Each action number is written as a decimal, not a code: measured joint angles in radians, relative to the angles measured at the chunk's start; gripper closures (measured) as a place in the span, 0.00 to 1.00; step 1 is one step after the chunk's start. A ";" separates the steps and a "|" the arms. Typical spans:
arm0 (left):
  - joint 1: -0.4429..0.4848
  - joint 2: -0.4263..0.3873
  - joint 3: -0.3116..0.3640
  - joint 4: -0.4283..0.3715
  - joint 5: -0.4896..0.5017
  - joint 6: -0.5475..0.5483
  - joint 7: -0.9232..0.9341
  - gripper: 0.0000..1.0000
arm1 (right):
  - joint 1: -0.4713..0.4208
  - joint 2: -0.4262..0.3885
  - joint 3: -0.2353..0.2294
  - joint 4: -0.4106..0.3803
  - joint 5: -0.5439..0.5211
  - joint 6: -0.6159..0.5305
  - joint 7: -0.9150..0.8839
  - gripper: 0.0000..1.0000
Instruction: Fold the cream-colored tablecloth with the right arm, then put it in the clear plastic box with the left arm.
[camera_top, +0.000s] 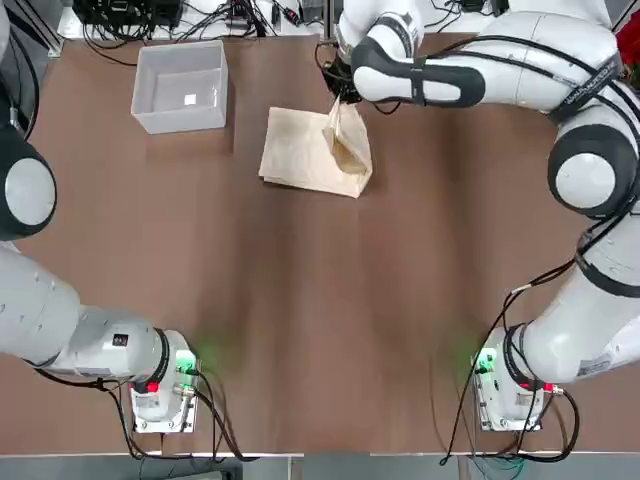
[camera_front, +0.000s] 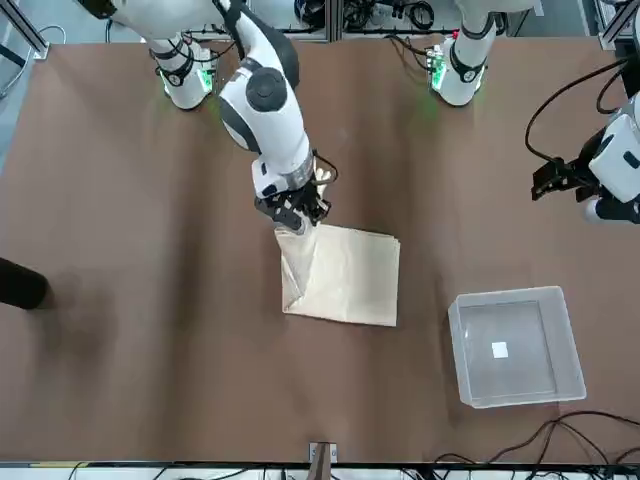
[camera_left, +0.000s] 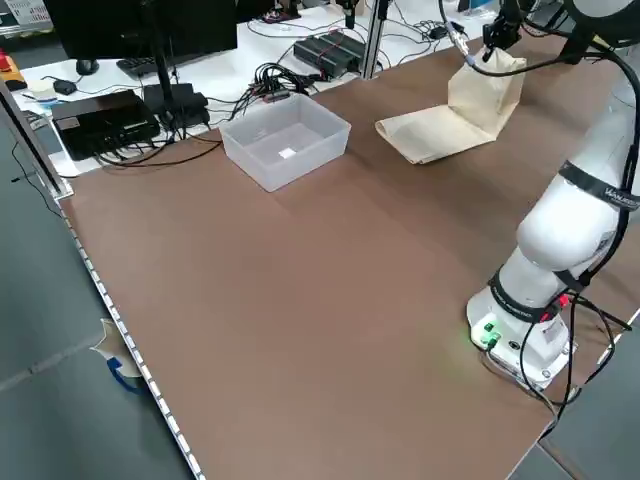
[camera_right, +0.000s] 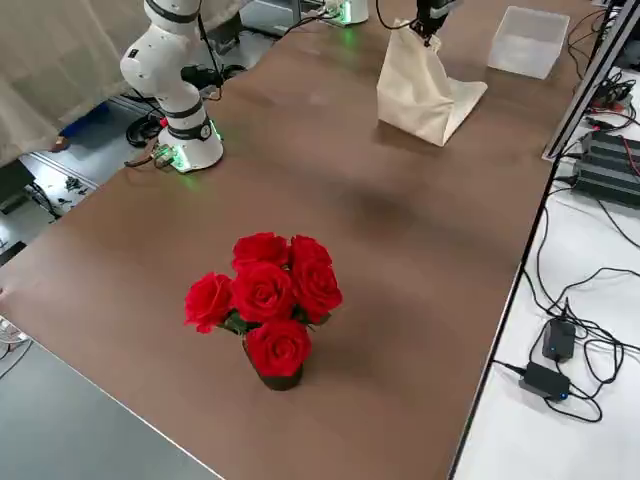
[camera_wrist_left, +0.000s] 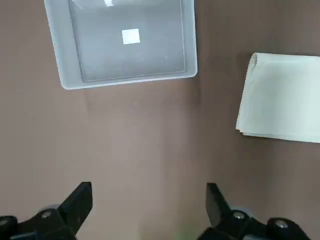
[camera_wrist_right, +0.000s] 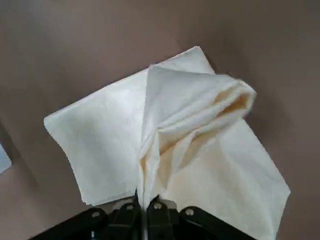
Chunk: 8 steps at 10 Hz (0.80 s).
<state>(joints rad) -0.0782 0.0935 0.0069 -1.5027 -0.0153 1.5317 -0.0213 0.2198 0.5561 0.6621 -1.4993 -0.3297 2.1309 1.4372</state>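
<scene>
Top view: cream cloth pinched, one part raised

Top view — cream-colored tablecloth lies partly flat on the brown table, folded in layers, a portion lifted toward the right arm. Clear plastic box stands upright near it, apart, on the left arm's side.

Front view — right gripper points down over the cloth, at its raised corner. Left gripper hangs well apart from the cloth, on the robot's near side of the box.

Left side view — cloth peaks up to the right gripper, its lower layers flat on the table.

Right side view — raised cloth hangs in a slanting sheet. Red flowers in a dark pot stand well apart.

Left wrist view — left fingers spread wide, nothing between them. White sticker in the box.

Right wrist view — right fingers pressed together on gathered cloth, creases fanning out.
</scene>
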 joint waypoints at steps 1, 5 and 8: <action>0.000 0.000 0.000 0.000 0.000 0.000 0.000 0.00 | 0.001 0.015 0.001 0.008 -0.005 0.002 0.013 0.96; 0.000 0.000 0.000 0.000 0.000 0.000 0.000 0.00 | 0.016 0.060 0.004 0.058 -0.024 0.003 0.069 0.96; 0.000 0.000 0.000 0.000 0.000 0.000 0.000 0.00 | 0.018 0.089 0.005 0.104 -0.050 0.004 0.110 0.96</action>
<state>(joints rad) -0.0782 0.0935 0.0070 -1.5027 -0.0153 1.5317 -0.0213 0.2379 0.6454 0.6671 -1.3949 -0.3795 2.1344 1.5469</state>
